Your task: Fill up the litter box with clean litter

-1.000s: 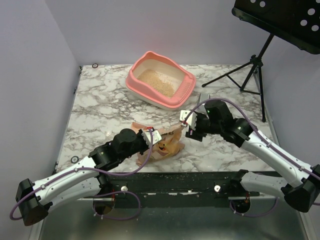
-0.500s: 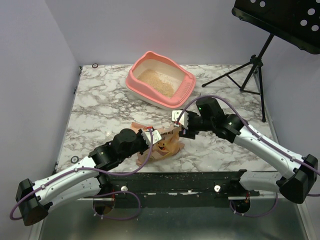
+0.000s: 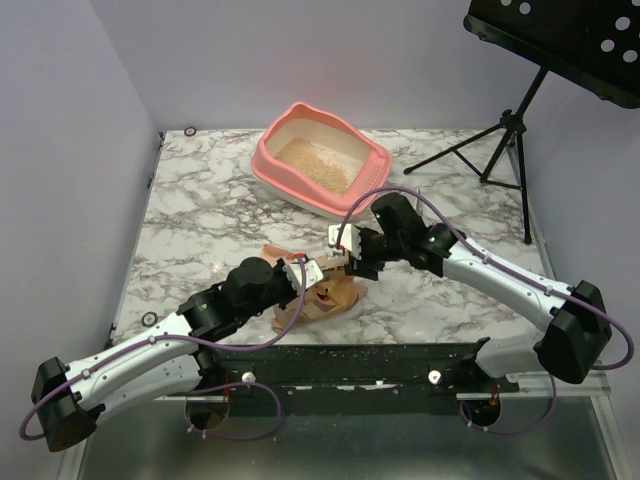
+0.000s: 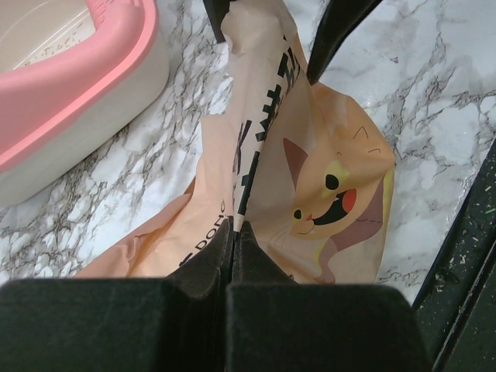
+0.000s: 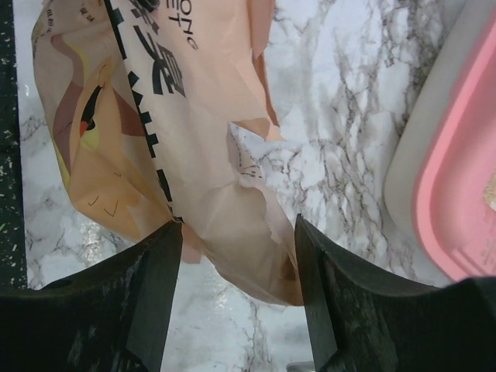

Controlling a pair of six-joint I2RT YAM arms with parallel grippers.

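One litter box (image 3: 335, 206) sits by the tabletop's (image 3: 200, 220) far edge, part-filled with litter (image 3: 312, 165); one crumpled bag (image 3: 338, 297) lies toward the near edge. From the left wrist, the left end effector (image 4: 235, 232) is clamped shut on the bag. From the right wrist, the right end effector (image 5: 236, 225) gapes around its torn edge. Step, likely: gripping the bag; next, close, lift, pour.

Overhead camera behind arm bases facing down the marble table (image 3: 200, 220), wrist cameras close over one peach bag (image 4: 310, 155), litter box (image 4: 77, 77) edging both
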